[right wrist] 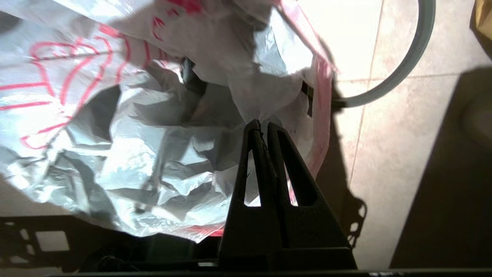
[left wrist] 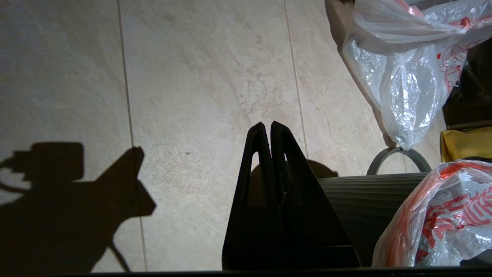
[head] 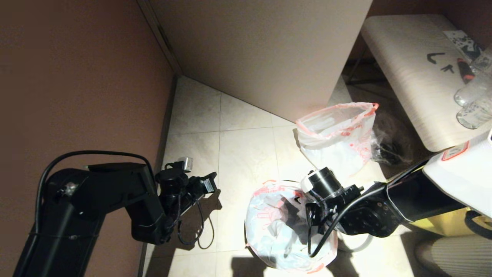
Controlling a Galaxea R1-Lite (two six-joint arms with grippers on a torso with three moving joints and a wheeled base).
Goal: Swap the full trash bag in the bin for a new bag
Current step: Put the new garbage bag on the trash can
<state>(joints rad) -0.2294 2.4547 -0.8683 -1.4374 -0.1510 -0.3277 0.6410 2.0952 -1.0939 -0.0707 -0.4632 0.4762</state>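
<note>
The new bag [head: 275, 231] is slack white film with red print, draped into and over the grey bin [left wrist: 365, 200]. Only a dark edge of the bin [head: 246, 236] shows from the head view. My right gripper [right wrist: 262, 124] is shut on a gathered pinch of the new bag [right wrist: 134, 134] at its mouth, above the bin [head: 296, 204]. The thin grey hoop [right wrist: 419, 57] is the bin's handle, hanging out to the side. The full trash bag [head: 338, 134] stands behind on the tiles, mouth open. My left gripper [left wrist: 268, 125] hangs shut and empty to the left [head: 210, 181].
A small clear bag with dark items [head: 384, 150] lies by the full bag. A pale table [head: 407, 77] with clear bottles [head: 472, 100] stands at the right, a yellow tote [head: 449, 227] below it. A beige cabinet panel [head: 261, 50] and a brown wall [head: 77, 77] close the back and left.
</note>
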